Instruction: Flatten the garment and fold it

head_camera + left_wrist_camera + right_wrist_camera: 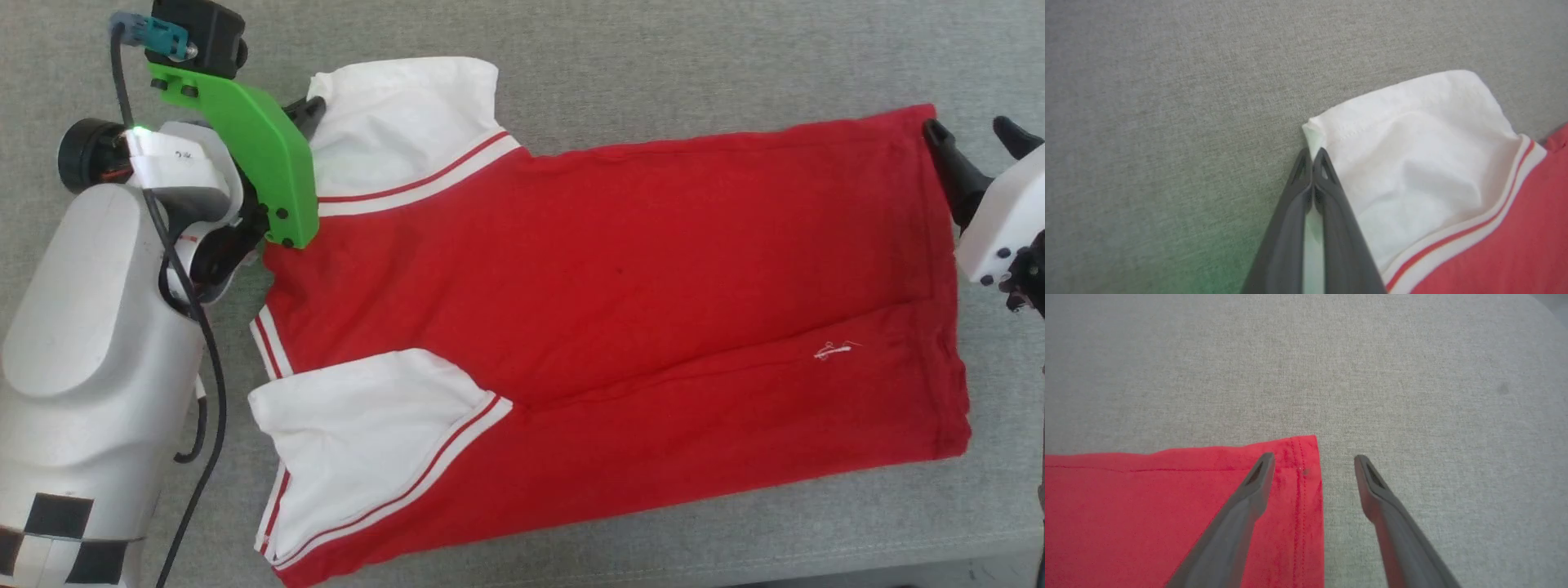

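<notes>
**Across the grey desk, a red shirt lies sideways with one sleeve pinched**

Over most of the head view spreads the desk (653, 49), covered in coarse, woven grey cloth. On it the garment (620, 269) lies nearly flat, a soft red knit with its plain side up. Its collar end is towards 9 o'clock and its straight stitched hem towards 3 o'clock. Two white short sleeves, each edged with red-and-white striped trim, fan out at 11 and 7 o'clock. A long shallow ridge runs through the red cloth from the lower sleeve towards the hem.

At 9 o'clock the smooth, pale, rounded left forearm (90, 343) carries a glossy green plastic bracket (245, 139) and a black cable (204, 367).

The left fingers (1323, 179), dark and tapered, are pressed together on the edge of the upper white sleeve, with a strip of white cloth caught between them. At 3 o'clock the right fingers (1265, 465) are spread wide and hold nothing. One is over the red hem corner, the other over bare desk.

A small white thread (834, 351) sits on the red cloth towards 4 o'clock.
</notes>
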Controlling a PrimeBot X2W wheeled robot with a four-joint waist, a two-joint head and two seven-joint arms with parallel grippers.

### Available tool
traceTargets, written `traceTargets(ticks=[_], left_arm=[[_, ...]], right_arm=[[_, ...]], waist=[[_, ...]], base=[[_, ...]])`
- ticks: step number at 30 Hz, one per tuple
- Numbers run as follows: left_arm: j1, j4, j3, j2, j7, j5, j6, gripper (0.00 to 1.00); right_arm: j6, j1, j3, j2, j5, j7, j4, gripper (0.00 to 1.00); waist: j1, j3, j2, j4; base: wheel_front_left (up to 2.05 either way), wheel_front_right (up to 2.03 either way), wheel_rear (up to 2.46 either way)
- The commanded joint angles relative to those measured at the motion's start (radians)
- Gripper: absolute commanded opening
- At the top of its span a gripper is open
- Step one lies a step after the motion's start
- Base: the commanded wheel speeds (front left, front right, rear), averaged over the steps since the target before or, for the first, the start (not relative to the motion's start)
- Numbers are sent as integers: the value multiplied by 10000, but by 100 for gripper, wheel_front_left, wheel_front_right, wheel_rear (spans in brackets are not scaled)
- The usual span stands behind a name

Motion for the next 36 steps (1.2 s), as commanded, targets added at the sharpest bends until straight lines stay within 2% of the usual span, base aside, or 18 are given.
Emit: traceTargets(ticks=[1, 10, 11, 12, 18, 25, 36], left_arm=[[-33, 32, -32, -49, -59, -52, -47, 0], [-218, 88, -167, -157, -103, -80, -69, 0], [-237, 93, -179, -165, -96, -86, -70, 0], [-261, 98, -190, -171, -93, -96, -74, 0], [-332, 137, -225, -152, -261, -163, -154, 0], [-31, -68, -37, -105, -1378, -289, -288, 0], [1889, -1716, 389, 148, -2736, -944, -372, 0]], right_arm=[[-15, -244, -12, -34, -120, 8, 212, 100], [-15, -700, -7, -58, -245, -161, 1402, 100], [-15, -724, -16, -67, -210, -124, 1483, 72], [-15, -756, -31, -74, -186, -88, 1559, 0], [-15, -883, -14, -111, -143, -117, 1678, 0], [-15, -800, 68, -138, 118, -729, 1485, 0], [-15, 833, -362, -120, 868, -1141, 382, 0]], waist=[[-1, 79, -1, 94], [-1, 329, -1, 389], [-1, 355, -1, 410], [-1, 379, -1, 433], [-1, 278, -1, 474], [-1, -371, -1, 528], [-1, -1610, -1, 852]], base=[[0, 0, 0], [0, 0, 0], [0, 0, 0], [0, 0, 0], [0, 0, 0], [0, 0, 0], [0, 0, 0]])
